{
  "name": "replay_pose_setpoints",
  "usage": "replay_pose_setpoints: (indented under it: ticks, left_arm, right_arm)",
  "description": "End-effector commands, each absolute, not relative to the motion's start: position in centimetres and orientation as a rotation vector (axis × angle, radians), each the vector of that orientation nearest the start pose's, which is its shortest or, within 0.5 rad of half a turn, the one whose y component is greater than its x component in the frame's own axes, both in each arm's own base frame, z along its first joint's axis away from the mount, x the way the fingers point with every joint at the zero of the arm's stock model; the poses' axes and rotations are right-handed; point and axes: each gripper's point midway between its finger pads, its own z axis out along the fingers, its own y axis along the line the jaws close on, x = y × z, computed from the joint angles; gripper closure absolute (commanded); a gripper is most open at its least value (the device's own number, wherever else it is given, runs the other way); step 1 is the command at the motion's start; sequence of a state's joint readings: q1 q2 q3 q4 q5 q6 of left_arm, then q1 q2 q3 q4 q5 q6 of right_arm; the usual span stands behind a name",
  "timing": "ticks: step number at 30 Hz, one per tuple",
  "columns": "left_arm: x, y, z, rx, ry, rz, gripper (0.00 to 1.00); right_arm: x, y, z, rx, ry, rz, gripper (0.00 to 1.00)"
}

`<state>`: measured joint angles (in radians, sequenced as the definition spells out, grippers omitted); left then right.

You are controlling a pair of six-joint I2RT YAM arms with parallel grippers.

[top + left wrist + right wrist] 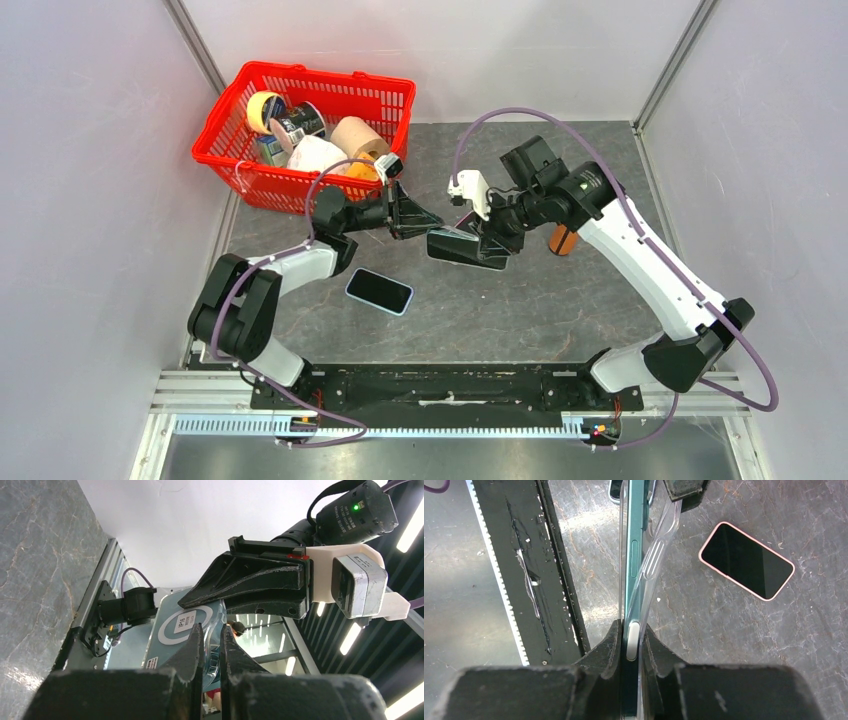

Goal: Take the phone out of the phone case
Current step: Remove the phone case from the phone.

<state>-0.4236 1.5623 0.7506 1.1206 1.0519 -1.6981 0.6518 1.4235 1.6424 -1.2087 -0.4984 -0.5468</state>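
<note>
A teal phone (634,530) in a clear case (660,555) is held in the air between both grippers, above the table (560,300). My right gripper (631,627) is shut on the phone's end, with the case wall bowed away from the phone's side. My left gripper (211,630) is shut on the clear case's edge (216,620); the phone's back (172,625) bears a round ring and a sticker. In the top view the left gripper (425,222) and right gripper (490,240) meet at the phone (462,248).
A second phone (380,291) with a pale rim lies screen-up on the table below the left arm; it also shows in the right wrist view (746,561). A red basket (330,75) of items stands at the back left. An orange object (563,240) lies by the right arm.
</note>
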Motion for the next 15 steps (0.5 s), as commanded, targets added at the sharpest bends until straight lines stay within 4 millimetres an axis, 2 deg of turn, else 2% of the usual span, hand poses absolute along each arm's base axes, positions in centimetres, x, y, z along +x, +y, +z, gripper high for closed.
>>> replay_pose_setpoints:
  ticks: [1,8,15]
  left_arm:
    - [25.6,-31.4,26.3,0.013,2.054,-2.184,0.98]
    - [25.0,-32.0,27.5,0.292,1.956,-2.104,0.98]
    - [23.8,-32.3,28.9,0.529,1.831,-2.047,0.98]
  right_arm:
    - [18.9,27.4,33.5,-1.616,1.576,0.807,1.0]
    - [17.6,28.7,34.6,-1.605,1.555,0.972,1.0]
    - [17.8,28.8,36.7,-1.51,1.54,1.16,1.0]
